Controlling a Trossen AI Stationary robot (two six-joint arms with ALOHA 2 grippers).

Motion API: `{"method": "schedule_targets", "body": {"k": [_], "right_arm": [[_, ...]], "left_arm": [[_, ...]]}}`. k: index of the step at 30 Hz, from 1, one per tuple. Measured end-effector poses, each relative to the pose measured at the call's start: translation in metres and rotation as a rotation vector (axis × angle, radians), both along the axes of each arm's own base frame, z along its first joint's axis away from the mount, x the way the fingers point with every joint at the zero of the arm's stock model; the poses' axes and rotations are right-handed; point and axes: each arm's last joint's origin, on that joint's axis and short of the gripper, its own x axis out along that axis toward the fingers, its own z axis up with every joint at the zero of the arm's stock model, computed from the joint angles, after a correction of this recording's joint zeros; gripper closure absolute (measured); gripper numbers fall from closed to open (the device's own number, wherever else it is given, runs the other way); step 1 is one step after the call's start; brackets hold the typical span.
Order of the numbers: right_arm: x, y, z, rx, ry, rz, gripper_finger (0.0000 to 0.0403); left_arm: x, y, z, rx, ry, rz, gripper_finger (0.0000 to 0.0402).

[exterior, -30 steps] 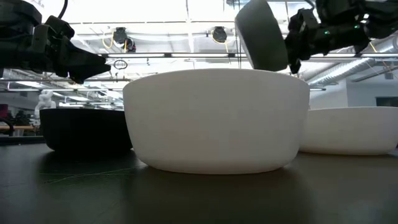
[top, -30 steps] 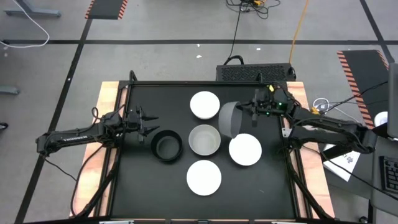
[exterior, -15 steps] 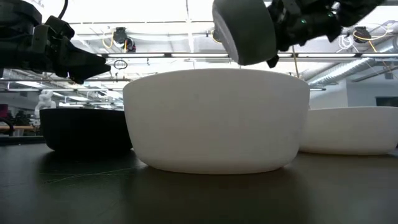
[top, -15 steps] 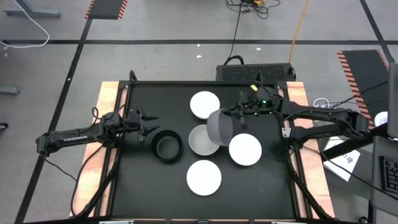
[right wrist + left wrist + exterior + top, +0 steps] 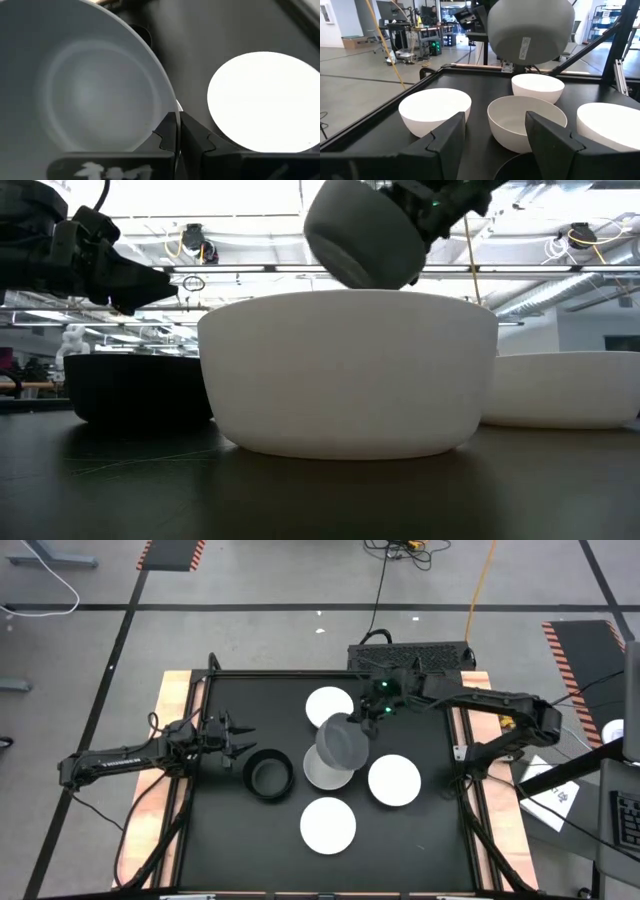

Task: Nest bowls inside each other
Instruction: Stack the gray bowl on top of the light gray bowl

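Your right gripper (image 5: 372,712) pinches the rim of the tilted grey bowl (image 5: 343,741), held above the table's middle, overlapping the second grey bowl (image 5: 318,772) below; left gripper (image 5: 240,737) waits open.

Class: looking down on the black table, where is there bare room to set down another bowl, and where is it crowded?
Free: the near left corner below the black bowl, the far left strip behind the left tool, and the right edge beside the white bowl. Crowded: the middle, where the right tool holds a grey bowl over another.
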Motion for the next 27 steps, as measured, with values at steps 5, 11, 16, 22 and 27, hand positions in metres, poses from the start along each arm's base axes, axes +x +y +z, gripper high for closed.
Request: {"method": "schedule_targets", "body": {"k": [5,11,16,22,27], "right_arm": [[0.020,-0.005,-0.008,0.027,0.068,0.016,0.0403],[0.039,-0.012,-0.026,0.064,0.191,0.024,0.0403],[0.055,-0.018,-0.034,0.086,0.264,0.035,0.0403],[0.072,-0.017,-0.042,0.108,0.338,0.056,0.0403],[0.076,-0.014,-0.048,0.123,0.386,0.062,0.0403]], "left_arm": [[0.000,0.000,-0.002,0.003,0.023,0.000,0.0190],[0.000,0.000,-0.002,0.006,0.027,0.000,0.0190],[0.000,0.000,-0.002,0.006,0.027,0.000,0.0190],[0.000,0.000,-0.003,0.004,0.032,0.000,0.0190],[0.000,0.000,-0.003,0.001,0.035,0.000,0.0190]]}}
